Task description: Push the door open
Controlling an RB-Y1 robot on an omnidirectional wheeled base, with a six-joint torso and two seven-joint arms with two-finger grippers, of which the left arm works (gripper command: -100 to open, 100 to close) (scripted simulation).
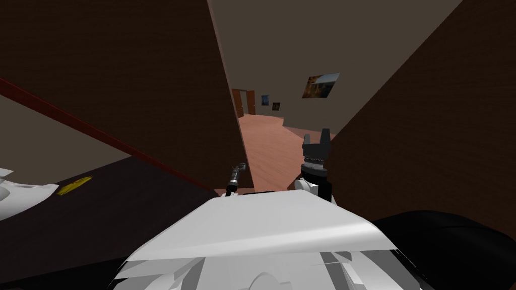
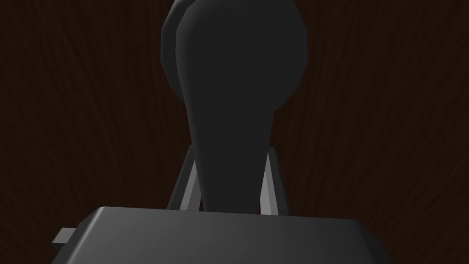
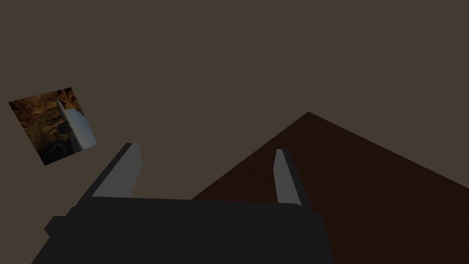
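The door [image 1: 151,90] is a dark brown wood-grain leaf on my left, standing ajar, with its free edge toward the gap ahead. My left gripper [image 1: 240,170] is at that edge. In the left wrist view a dark lever handle [image 2: 233,91] runs up between the fingers, and the left gripper [image 2: 230,151] is shut on it, both blades against its sides, with the door [image 2: 68,114] right behind. My right gripper [image 1: 324,132] is raised in the gap to the right, apart from the door. Its fingers [image 3: 128,169] stand open around nothing, as the right gripper [image 3: 206,147] shows.
A dark brown plane [image 1: 428,151] rises close on my right. Through the gap a reddish floor [image 1: 272,151] leads to a hallway with a wall picture [image 1: 321,85] and a far doorway [image 1: 244,103]. A white object [image 1: 20,194] and yellow item [image 1: 74,185] lie at my left.
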